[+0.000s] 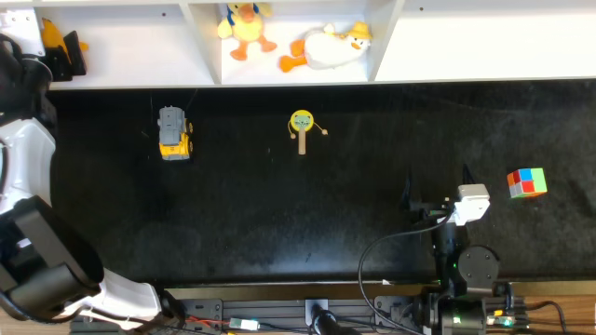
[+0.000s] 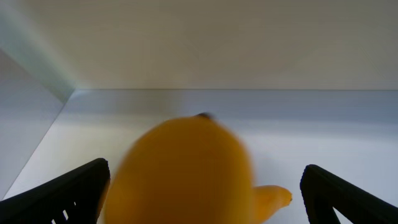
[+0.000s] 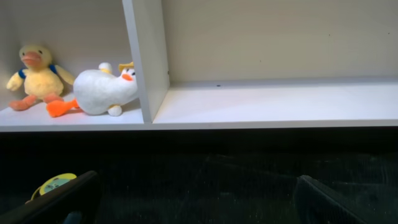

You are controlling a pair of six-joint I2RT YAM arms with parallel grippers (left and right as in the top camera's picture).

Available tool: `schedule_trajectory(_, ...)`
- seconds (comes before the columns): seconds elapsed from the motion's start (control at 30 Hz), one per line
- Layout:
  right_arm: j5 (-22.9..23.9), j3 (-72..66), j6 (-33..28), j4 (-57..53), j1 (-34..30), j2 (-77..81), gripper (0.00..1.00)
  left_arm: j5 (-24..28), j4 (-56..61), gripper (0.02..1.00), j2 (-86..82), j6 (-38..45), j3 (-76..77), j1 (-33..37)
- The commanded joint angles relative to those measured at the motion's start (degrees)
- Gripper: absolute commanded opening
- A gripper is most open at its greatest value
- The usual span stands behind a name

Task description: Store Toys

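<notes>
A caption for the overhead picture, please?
Yellow plush duck and white plush duck shelved; yellow toy truck, yellow rattle, multicoloured cube on black mat.

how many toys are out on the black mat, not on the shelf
3 on the black mat: a yellow truck at its left, a yellow rattle near the middle, a coloured cube at the right. The left arm covers some mat, so another could be hidden.

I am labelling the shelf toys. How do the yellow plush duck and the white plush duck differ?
The yellow plush duck sits upright; the white plush duck lies on its side. The yellow one has blue at its neck; the white one wears a yellow hat. Both have orange feet and share one shelf compartment.
</notes>
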Motion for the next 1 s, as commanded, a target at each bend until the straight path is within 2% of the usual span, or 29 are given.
schedule_trajectory(0.03,-0.37,-0.76,0.24,0.20,-0.17,-0.52,0.996,0.17,-0.50,0.998,0.52,-0.07,0.85,-0.33)
schedule_trajectory(0.33,-0.37,-0.74,0.24,0.20,-0.17,-0.52,0.996,0.02,-6.19,0.998,-5.77,1.53,-3.32,1.73)
schedule_trajectory(0.63,-0.37,-0.76,0.24,0.20,-0.17,-0.52,0.996,2.08,-6.29,0.998,-17.16,1.01,-16.96,4.07)
schedule_trajectory(0.83,-0.37,-0.74,0.24,0.20,-0.17,-0.52,0.996,3.82,-12.74,0.998,-22.49,-3.21,-22.88,2.23)
schedule_trajectory(1.0,-0.37,-0.76,0.24,0.20,-0.17,-0.52,0.993,1.44,-20.31,0.998,-29.46,-6.69,-27.12,-2.03)
